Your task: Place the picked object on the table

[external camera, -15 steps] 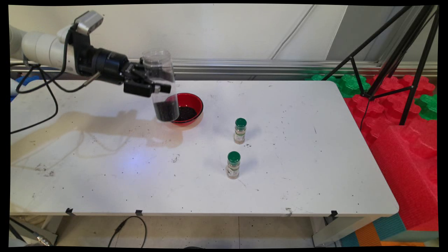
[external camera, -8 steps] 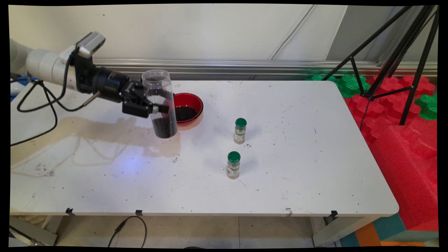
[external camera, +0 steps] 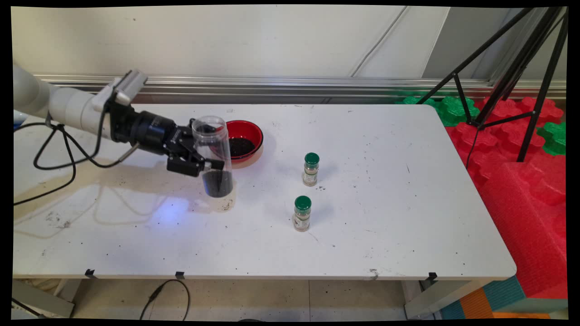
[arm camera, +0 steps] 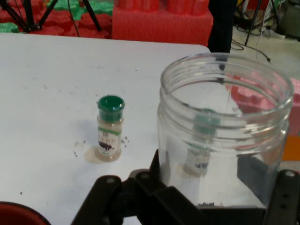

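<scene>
One clear plastic jar [external camera: 213, 156] sits clamped between my fingers [external camera: 216, 165], my pincer [external camera: 206, 165] closed around its middle. It stands upright and lidless, with a layer of dark grains in its bottom part, low over the white table [external camera: 385, 217] or resting on it; I cannot tell which. Just behind it, toward the wall, is a red bowl [external camera: 244, 140] holding more dark grains. Two small spice bottles with green caps stand well to the right: the farther spice bottle [external camera: 311, 169] and the nearer spice bottle [external camera: 302, 213]. In my hand view one bottle stands beside the jar and the other shows through its wall. Red and green foam blocks [external camera: 521, 149] and a black tripod [external camera: 521, 77] lie beyond the table's right end.
</scene>
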Controlling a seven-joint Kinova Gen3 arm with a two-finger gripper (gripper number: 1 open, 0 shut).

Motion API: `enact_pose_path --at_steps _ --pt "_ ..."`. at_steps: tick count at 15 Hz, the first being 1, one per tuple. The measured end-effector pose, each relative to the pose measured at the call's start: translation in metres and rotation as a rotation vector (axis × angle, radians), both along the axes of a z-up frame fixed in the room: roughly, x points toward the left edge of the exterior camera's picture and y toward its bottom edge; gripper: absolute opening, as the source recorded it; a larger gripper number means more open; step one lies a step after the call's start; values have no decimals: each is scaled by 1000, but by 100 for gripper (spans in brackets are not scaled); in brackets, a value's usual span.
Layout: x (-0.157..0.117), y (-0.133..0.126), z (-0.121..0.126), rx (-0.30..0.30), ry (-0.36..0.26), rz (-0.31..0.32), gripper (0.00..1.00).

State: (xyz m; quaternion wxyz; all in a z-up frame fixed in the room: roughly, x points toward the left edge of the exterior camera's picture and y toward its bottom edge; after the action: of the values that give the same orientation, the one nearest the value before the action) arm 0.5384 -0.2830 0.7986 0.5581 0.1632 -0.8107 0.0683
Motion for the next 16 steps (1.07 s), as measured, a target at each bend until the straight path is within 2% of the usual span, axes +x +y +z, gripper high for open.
enact_pose_path --at_steps 9,16 --pt "-22 3 -37 -23 -46 -15 0" --pt "-36 6 -54 -33 -66 -11 0"
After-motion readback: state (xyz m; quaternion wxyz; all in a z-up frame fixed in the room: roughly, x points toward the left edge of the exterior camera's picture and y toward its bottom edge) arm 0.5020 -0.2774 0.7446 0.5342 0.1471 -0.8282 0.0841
